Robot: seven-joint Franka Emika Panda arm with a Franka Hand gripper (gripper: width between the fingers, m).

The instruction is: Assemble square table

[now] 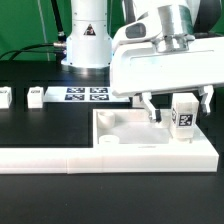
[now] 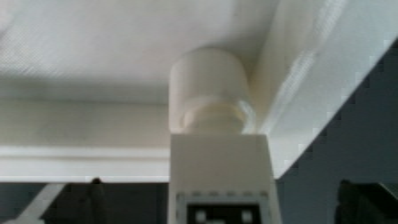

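Leg upright in the tabletop corner, jaws wide open around it.

The leg (image 1: 185,118) is standing straight up between the fingers of the gripper (image 1: 178,108), long axis vertical and in line with the gripper, its tag facing the exterior camera. In the wrist view, the leg (image 2: 217,165) runs directly away from the gripper (image 2: 217,205), and its round end meets the tabletop (image 2: 107,60) in a corner by the raised rim. The jaws are spread wide, and I see a gap on each side, so neither finger touches the leg and nothing is held. The tabletop (image 1: 130,125) lies flat just below the gripper. Two more legs (image 1: 37,95) sit well away from the gripper, toward the exterior view's left.
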